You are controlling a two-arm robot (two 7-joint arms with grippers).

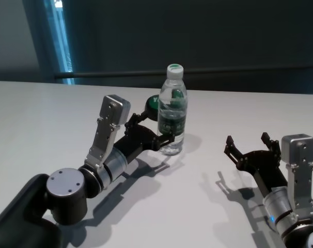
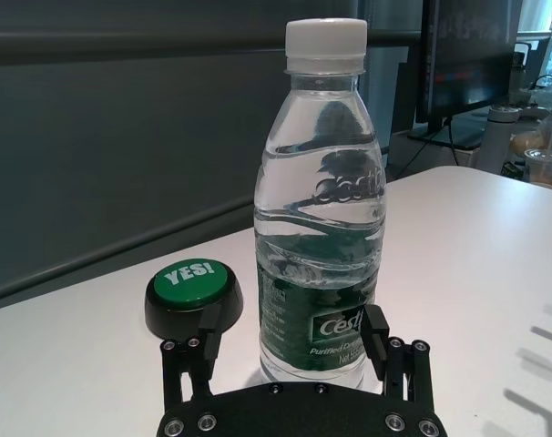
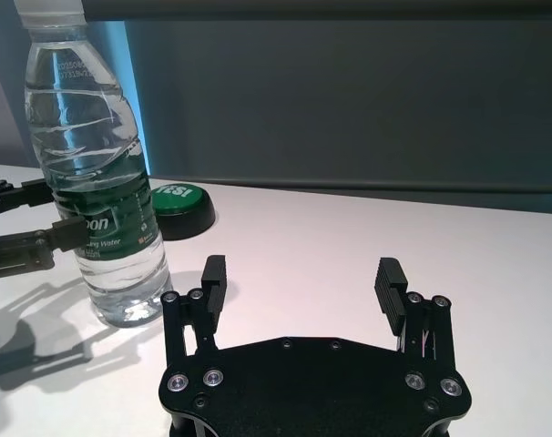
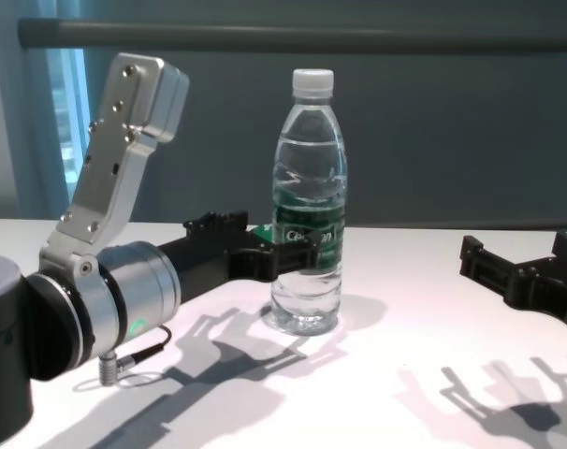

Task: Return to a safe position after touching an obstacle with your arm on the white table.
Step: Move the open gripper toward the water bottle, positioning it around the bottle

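The clear water bottle point(image 1: 173, 111), with a white cap and a green label band, stands upright mid-table on the white table point(image 1: 37, 119). My left gripper point(image 1: 152, 131) is open, with a finger on each side of the bottle's lower part. In the left wrist view the bottle point(image 2: 320, 209) stands against the right finger, with a clear gap to the left one. In the chest view one finger point(image 4: 293, 251) lies against the label. The other does not touch. My right gripper point(image 1: 247, 140) is open and empty, low over the table to the right of the bottle, apart from it.
A low black-and-green round "YES!" button point(image 2: 192, 280) sits on the table just behind and left of the bottle, close to my left gripper's far finger. It also shows in the head view point(image 1: 151, 106). A dark wall runs behind the table's far edge.
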